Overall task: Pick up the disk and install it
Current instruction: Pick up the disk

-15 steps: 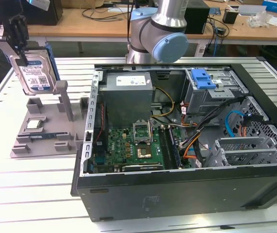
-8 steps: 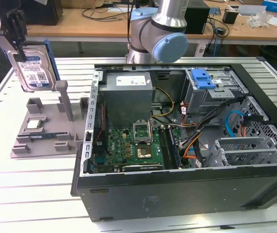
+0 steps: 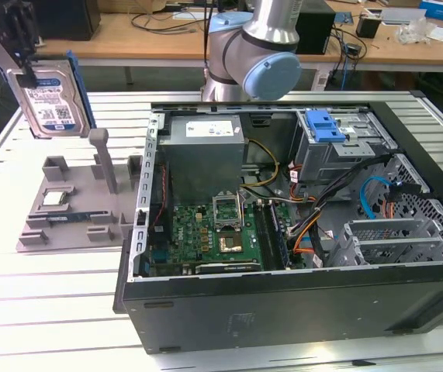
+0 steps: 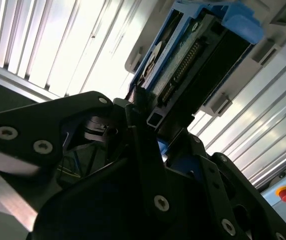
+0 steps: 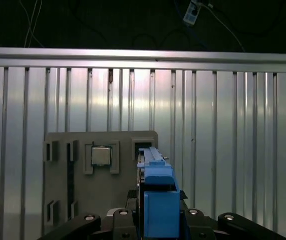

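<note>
The disk (image 3: 50, 99), a silver drive with a white-and-blue label in a blue bracket, hangs upright in the air at the exterior view's upper left, above the grey holder (image 3: 66, 213). My gripper (image 3: 29, 76) is shut on its upper edge. In the second wrist view the fingers (image 4: 148, 150) clamp the disk (image 4: 183, 65), whose connector edge faces the camera. In the first wrist view the disk's blue bracket (image 5: 159, 192) rises edge-on from the gripper (image 5: 158, 222), over the holder (image 5: 62, 190).
A small square processor chip (image 3: 57, 198) sits in the holder, also visible in the first wrist view (image 5: 100, 155). An open computer case (image 3: 283, 310) lies at the exterior view's right, with a drive bay and blue clip (image 3: 326, 124). The arm's base (image 3: 256, 54) stands behind it.
</note>
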### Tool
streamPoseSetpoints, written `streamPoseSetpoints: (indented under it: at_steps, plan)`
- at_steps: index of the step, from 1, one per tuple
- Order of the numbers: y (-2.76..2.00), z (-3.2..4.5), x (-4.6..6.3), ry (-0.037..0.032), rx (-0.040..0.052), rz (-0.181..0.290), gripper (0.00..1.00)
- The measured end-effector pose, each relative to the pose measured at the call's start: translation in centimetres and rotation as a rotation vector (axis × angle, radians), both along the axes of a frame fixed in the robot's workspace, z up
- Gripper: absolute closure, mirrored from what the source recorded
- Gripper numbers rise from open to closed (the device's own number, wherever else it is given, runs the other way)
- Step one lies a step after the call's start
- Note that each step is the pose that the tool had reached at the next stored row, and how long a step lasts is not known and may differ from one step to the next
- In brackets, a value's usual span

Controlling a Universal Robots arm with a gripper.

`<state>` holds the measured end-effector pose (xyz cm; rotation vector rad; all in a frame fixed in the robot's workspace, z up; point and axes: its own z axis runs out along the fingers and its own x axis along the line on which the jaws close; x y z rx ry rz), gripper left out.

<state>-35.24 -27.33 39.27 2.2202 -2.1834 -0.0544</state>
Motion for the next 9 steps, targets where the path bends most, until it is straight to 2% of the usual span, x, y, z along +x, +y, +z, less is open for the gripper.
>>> streamPoseSetpoints:
  at_steps: [9]
  plan:
    - [0.03,2.02,0.0,0.0,0.0,0.0,0.64]
